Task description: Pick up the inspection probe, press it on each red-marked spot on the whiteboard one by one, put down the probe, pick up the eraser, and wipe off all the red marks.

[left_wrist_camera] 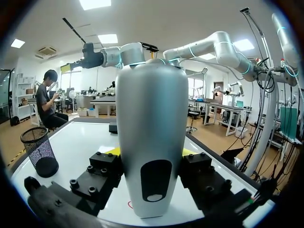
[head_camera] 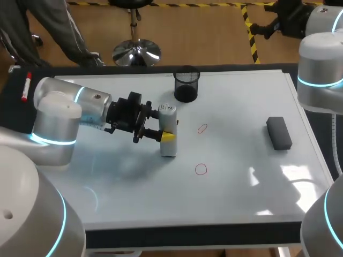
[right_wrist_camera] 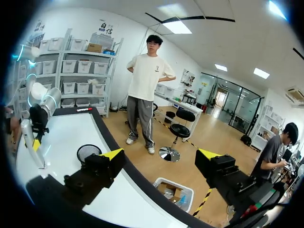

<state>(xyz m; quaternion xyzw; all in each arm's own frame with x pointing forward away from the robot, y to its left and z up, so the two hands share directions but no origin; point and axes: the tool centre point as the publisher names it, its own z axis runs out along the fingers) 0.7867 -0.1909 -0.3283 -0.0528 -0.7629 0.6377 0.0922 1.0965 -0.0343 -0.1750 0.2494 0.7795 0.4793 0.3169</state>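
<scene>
Inspection probe (head_camera: 169,148) stands upright over the whiteboard (head_camera: 236,187), left of centre, clamped between the fingers of our left gripper (head_camera: 168,135). Nothing blocks it. Just to its right lie the nearer red ring (head_camera: 200,169) and the farther red ring (head_camera: 202,128), both apart from it. The dark eraser (head_camera: 278,133) rests well to the right. A black mesh cup (head_camera: 186,85) stands at the far edge. Our right gripper (right_wrist_camera: 160,154) hangs spread wide, holding nothing.
</scene>
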